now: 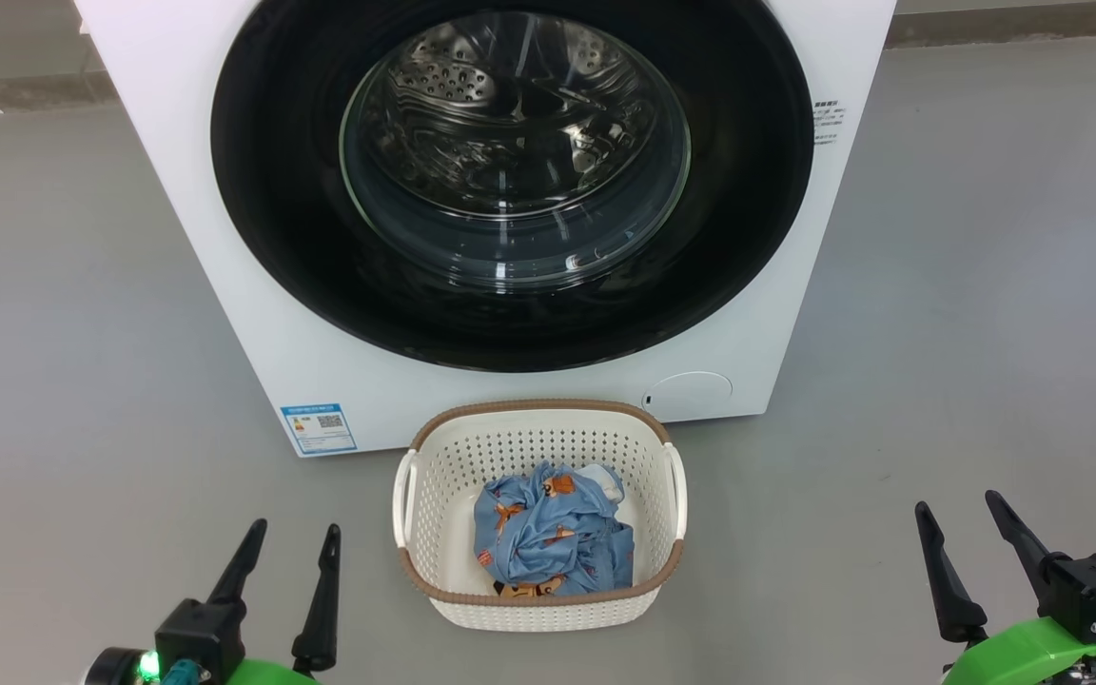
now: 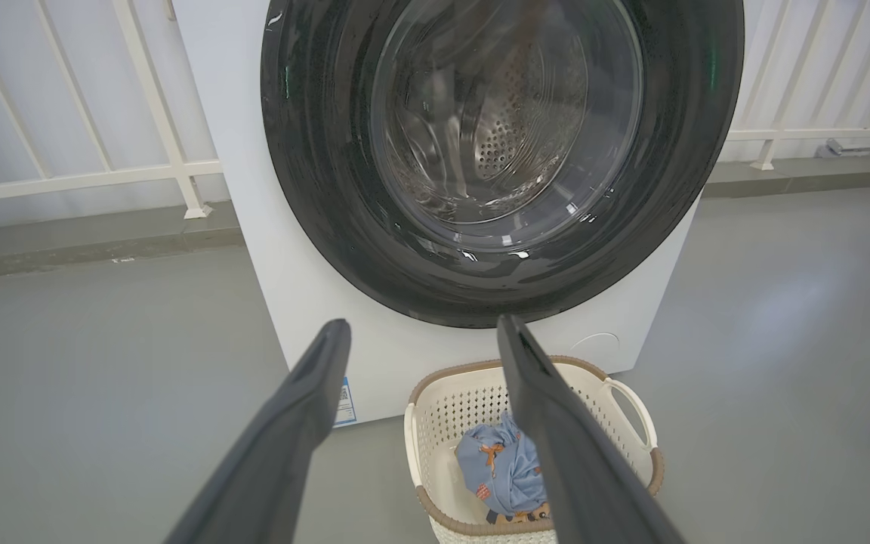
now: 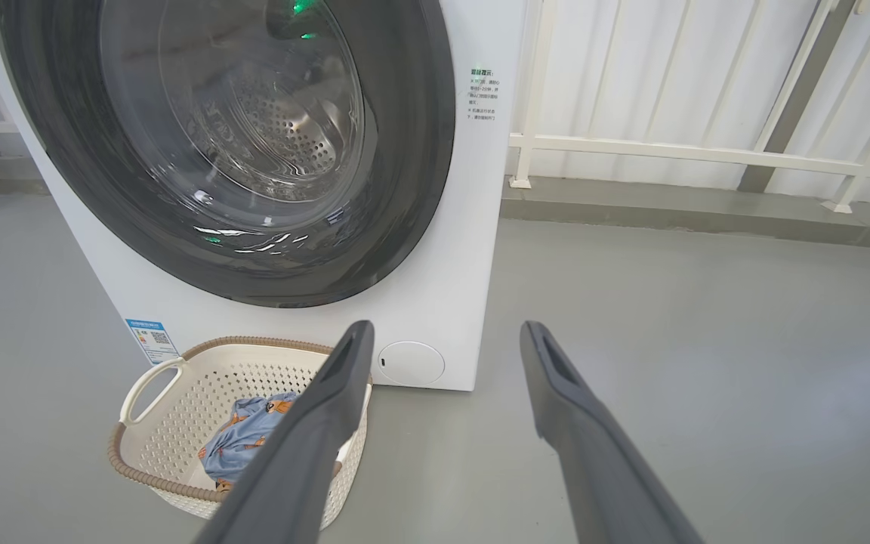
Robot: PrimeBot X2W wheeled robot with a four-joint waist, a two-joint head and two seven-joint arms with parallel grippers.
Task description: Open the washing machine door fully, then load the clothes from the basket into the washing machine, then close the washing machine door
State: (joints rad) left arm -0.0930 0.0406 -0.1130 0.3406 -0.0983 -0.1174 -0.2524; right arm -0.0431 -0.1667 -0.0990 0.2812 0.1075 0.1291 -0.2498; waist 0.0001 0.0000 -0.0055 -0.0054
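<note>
The white washing machine (image 1: 253,314) stands straight ahead with its black-rimmed glass door (image 1: 510,181) shut flat against the front. On the floor before it sits the cream basket (image 1: 540,604) with a brown rim, and the light-blue printed clothes (image 1: 548,538) lie bunched inside. My left gripper (image 1: 296,535) is open at the lower left, apart from the basket. Off to the lower right my right gripper (image 1: 959,506) is open too, nothing between its fingers. The wrist views show the door (image 2: 314,151) (image 3: 420,151), the basket (image 2: 435,393) (image 3: 201,378) and the clothes (image 2: 503,468) (image 3: 246,438) beyond the open fingers.
Grey floor (image 1: 986,333) spreads on both sides of the machine. A white railing (image 3: 707,151) on a low kerb runs behind it. A blue label (image 1: 318,429) is stuck low on the machine's front, and a round white flap (image 1: 691,390) sits at its lower right.
</note>
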